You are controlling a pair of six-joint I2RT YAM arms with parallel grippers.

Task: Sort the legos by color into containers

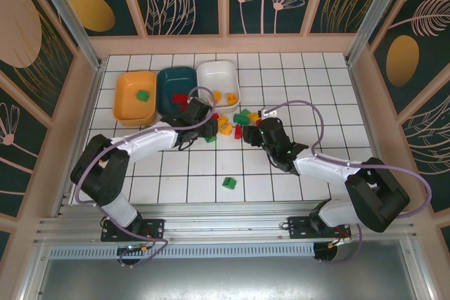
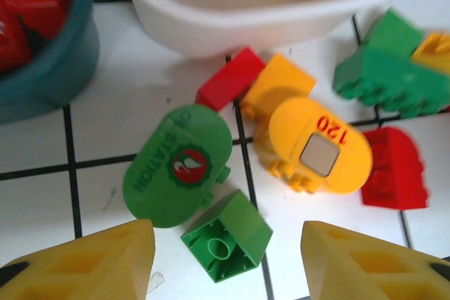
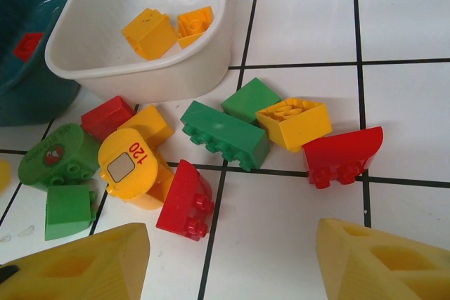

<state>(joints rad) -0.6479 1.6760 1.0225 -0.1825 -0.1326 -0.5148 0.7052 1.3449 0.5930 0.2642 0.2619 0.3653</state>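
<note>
The orange tray [image 1: 130, 107] holds a green lego, the teal tray [image 1: 171, 79] red ones and the white tray [image 1: 216, 72] yellow ones. A pile of mixed legos [image 1: 238, 121] lies just in front of the white tray. My left gripper [image 2: 225, 266] is open and hovers low over a small green brick [image 2: 226, 235], which lies between its fingers beside a green oval piece [image 2: 177, 165] and a yellow "120" piece [image 2: 320, 149]. My right gripper [image 3: 228, 265] is open over bare tile, just short of a red brick [image 3: 184, 198] and a long green brick [image 3: 225, 133].
One green brick [image 1: 229, 183] lies alone on the tiles nearer the arm bases. The two grippers [image 1: 199, 114] [image 1: 256, 131] flank the pile closely from left and right. Wooden walls bound the tiled floor on three sides.
</note>
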